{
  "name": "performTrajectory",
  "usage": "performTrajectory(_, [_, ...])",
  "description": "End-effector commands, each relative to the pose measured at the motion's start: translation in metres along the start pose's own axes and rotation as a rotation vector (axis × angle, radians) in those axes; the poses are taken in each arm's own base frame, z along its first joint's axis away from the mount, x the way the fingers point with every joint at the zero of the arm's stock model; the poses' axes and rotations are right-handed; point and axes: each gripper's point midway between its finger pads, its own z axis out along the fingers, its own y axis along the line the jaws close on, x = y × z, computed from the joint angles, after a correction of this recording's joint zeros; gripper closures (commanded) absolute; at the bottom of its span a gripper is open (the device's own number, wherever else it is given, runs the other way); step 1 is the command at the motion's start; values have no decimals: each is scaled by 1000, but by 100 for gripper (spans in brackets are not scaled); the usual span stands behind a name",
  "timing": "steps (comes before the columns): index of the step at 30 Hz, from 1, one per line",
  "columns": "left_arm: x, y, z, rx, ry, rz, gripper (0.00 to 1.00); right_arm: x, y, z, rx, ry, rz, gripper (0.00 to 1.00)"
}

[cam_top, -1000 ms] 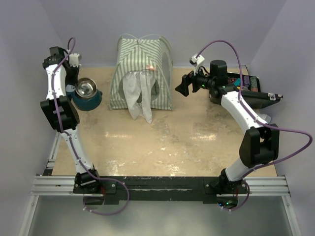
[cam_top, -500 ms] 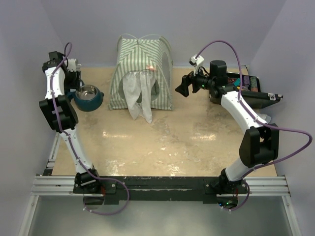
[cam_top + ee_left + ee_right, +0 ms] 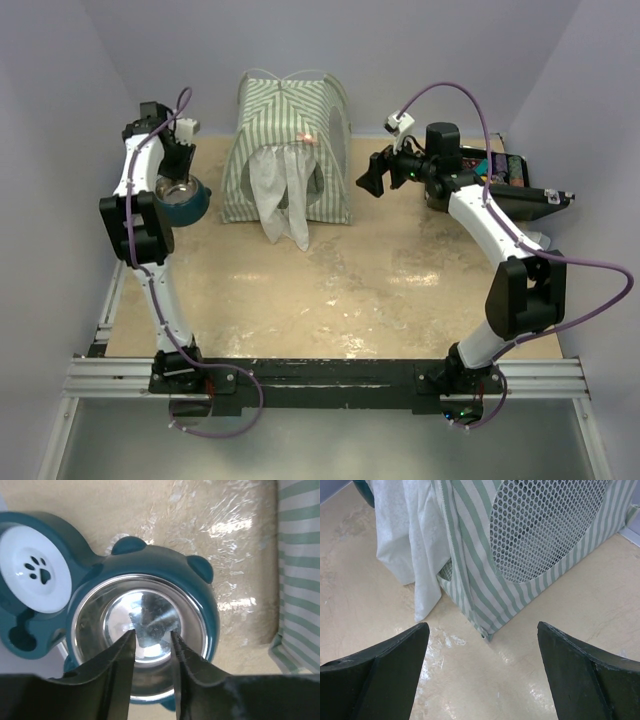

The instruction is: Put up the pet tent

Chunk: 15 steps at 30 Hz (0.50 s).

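Observation:
The pet tent (image 3: 290, 150) stands upright at the back centre, pale green-and-white striped, with white flaps (image 3: 283, 200) hanging over its front. My left gripper (image 3: 178, 160) hovers over a steel bowl (image 3: 150, 612) in a teal holder (image 3: 185, 205) left of the tent; its jaws are narrowly open and empty (image 3: 152, 632). The tent's striped edge (image 3: 300, 580) shows at the right of the left wrist view. My right gripper (image 3: 370, 178) is wide open and empty just right of the tent. In the right wrist view (image 3: 482, 626) it faces the tent's mesh window (image 3: 545, 540) and front corner.
The teal holder has a white paw-print disc (image 3: 32, 577) beside the bowl. A black tray with colourful items (image 3: 505, 170) sits at the back right behind my right arm. Purple walls close in on three sides. A metal rail (image 3: 320, 375) runs along the near edge.
My left gripper has swung right from beside the left wall to above the bowl. The right arm and the tent have not moved.

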Motion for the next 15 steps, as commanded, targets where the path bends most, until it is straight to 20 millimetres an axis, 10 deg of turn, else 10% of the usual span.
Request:
performTrajectory(1, [31,3,16,31,80,22,67,-24,5,-6,-13,-58,-28,7])
performTrajectory(11, [160,-57,-29,325,319,370,64,-25,8,-12,-10,-74,-35,7])
performTrajectory(15, [206,-39,-53,316,415,578,54,-18,13,-13,-28,-66,-30,7])
